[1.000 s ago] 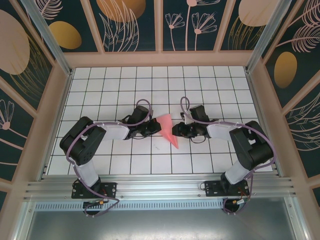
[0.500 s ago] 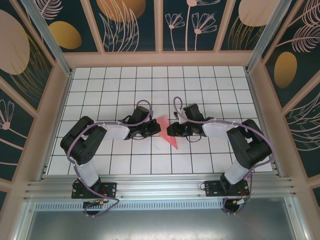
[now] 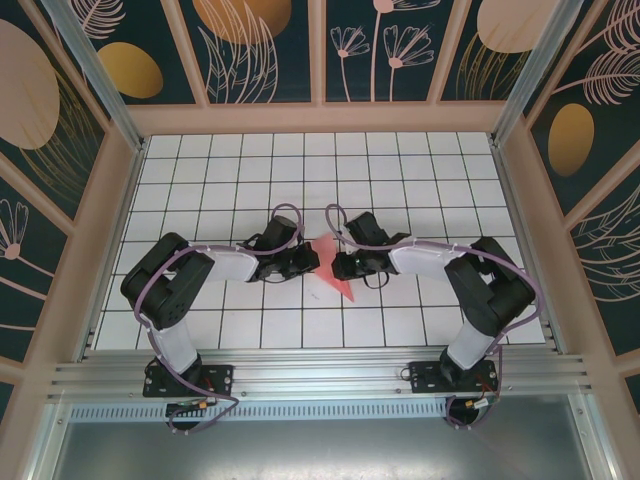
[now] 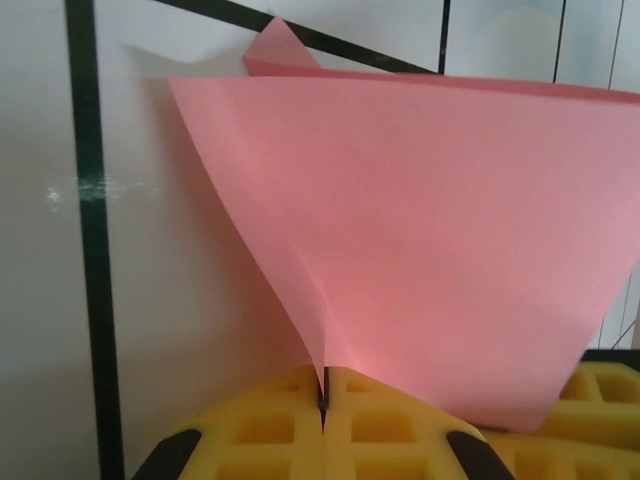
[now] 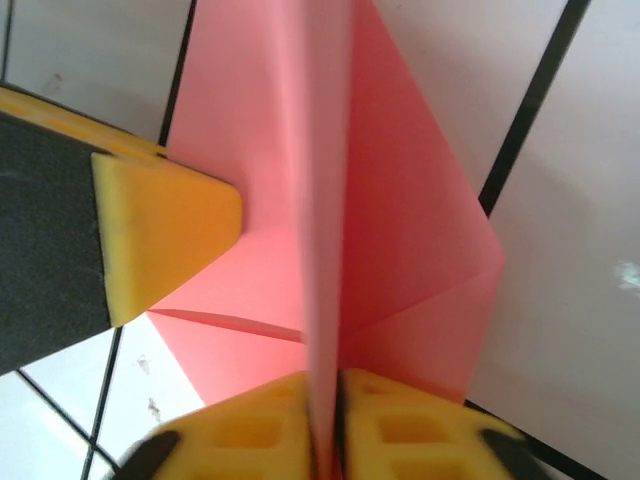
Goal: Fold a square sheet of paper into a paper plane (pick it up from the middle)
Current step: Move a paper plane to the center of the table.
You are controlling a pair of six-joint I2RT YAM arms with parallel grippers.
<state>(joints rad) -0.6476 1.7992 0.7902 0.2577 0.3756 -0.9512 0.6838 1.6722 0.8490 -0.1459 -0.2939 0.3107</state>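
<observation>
surface: white table (image 3: 220,180), black grid | on it: pink folded paper (image 3: 334,277), mid-table, tip seemingly touching

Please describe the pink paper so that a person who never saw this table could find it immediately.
Look at the white table with black grid lines, then at its middle, where the left gripper and the right gripper meet. Both pinch the pink paper, folded to a sharp point. It is the only pink thing there.
</observation>
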